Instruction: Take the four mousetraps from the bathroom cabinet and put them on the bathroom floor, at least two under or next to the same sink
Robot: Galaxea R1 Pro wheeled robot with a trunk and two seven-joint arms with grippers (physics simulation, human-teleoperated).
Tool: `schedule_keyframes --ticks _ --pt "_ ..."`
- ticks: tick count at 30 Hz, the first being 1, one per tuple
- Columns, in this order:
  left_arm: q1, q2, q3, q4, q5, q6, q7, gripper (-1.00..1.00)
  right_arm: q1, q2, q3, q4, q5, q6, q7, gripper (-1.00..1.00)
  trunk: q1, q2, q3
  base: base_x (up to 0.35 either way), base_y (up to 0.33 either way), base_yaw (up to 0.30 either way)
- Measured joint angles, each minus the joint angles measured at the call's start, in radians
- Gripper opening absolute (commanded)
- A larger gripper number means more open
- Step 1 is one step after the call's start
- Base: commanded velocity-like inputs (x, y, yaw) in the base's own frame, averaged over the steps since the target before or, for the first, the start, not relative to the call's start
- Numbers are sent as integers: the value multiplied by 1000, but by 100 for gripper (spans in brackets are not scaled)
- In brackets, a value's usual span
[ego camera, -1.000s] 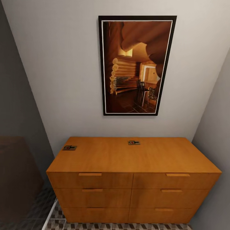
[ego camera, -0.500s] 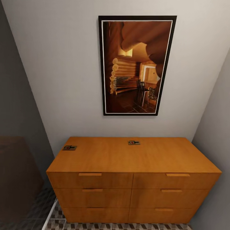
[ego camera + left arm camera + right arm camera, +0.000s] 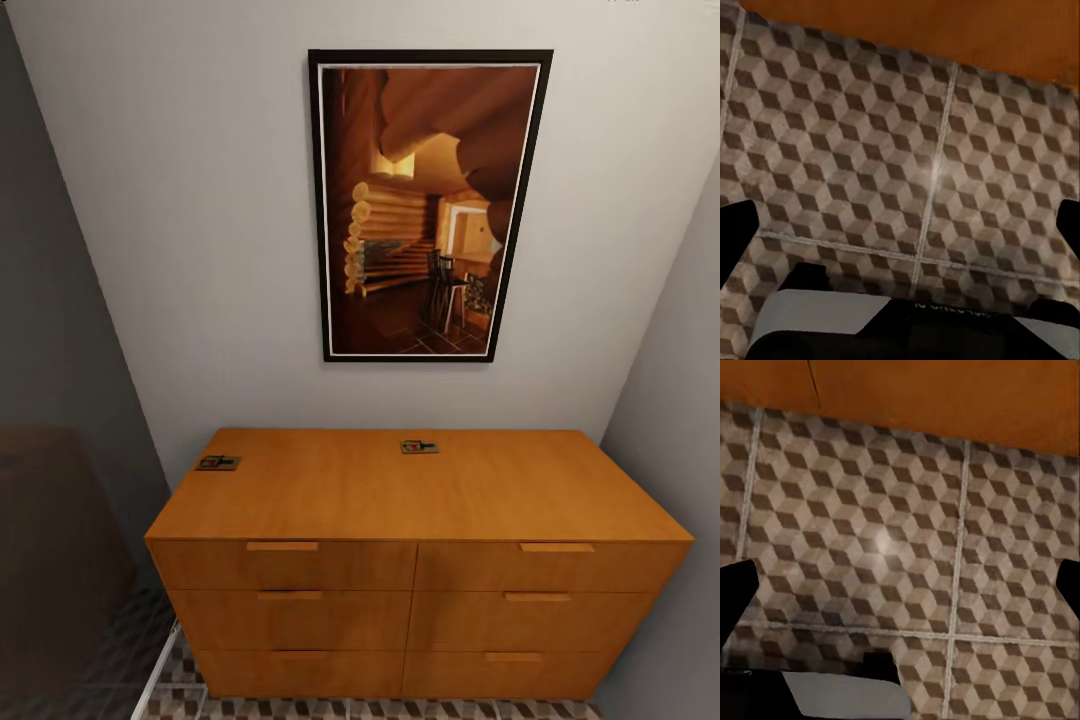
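The orange-brown cabinet (image 3: 400, 500) stands against the wall straight ahead in the head view, all its drawers closed. Two mousetraps lie on its flat top: one at the left edge (image 3: 218, 462), one near the back middle (image 3: 419, 446). The other mousetraps are out of view. Cube-patterned bathroom floor (image 3: 300, 708) shows at the cabinet's foot. My left gripper (image 3: 901, 225) hangs open over those tiles, its dark fingertips (image 3: 735, 232) wide apart, with the cabinet's base (image 3: 945, 30) just ahead. My right gripper (image 3: 901, 583) is likewise open and empty above the floor (image 3: 885, 540).
A dark-framed picture (image 3: 428, 205) hangs on the white wall above the cabinet. A dark translucent panel (image 3: 60, 560) with a white base strip (image 3: 160, 680) closes in the left side. A grey wall (image 3: 670, 480) runs close along the cabinet's right end.
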Motion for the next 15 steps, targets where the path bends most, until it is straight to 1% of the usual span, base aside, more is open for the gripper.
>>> schedule_keyframes --ticks 2,3,4,5,7,8,9,10,13,14,15 --pt "2 -1 -1 -108 -16 86 17 100 1 0 -1 -113 -2 87 0 100 0 0 0 0 0 0" --pt "3 -4 -2 -230 -30 201 42 100 1 -3 -2 -230 -7 219 -2 100 0 0 -1 0 0 0" --pt "2 -5 -3 -346 -35 239 49 100 1 -7 -1 -357 -6 266 -2 100 0 0 0 0 0 0" --pt "2 -7 -4 -431 -39 307 58 100 1 -21 -1 -465 -8 347 -2 100 0 0 0 0 0 0" --pt "2 -8 -7 -523 -41 378 65 100 2 -37 -3 -578 -13 423 -1 100 0 0 0 0 0 0" --pt "2 -9 -12 -600 -44 447 69 100 2 -52 -3 -670 -17 493 -1 100 0 0 0 0 0 0" --pt "2 -9 -14 -640 -45 482 71 100 2 -58 -3 -719 -22 528 0 100 0 0 0 0 0 0" --pt "2 -10 -21 -708 -46 543 73 100 2 -67 -4 -799 -30 592 0 100 0 0 0 0 0 0" --pt "3 -11 -30 -805 -47 621 75 100 3 -75 -7 -913 -44 683 0 100 0 0 0 0 0 0" --pt "3 -14 -34 -856 -46 663 76 100 3 -78 -11 -971 -49 738 0 100 0 0 0 0 0 0" --pt "3 -16 -36 -883 -46 684 76 100 3 -79 -14 -999 -51 765 0 100 0 0 0 0 0 0"
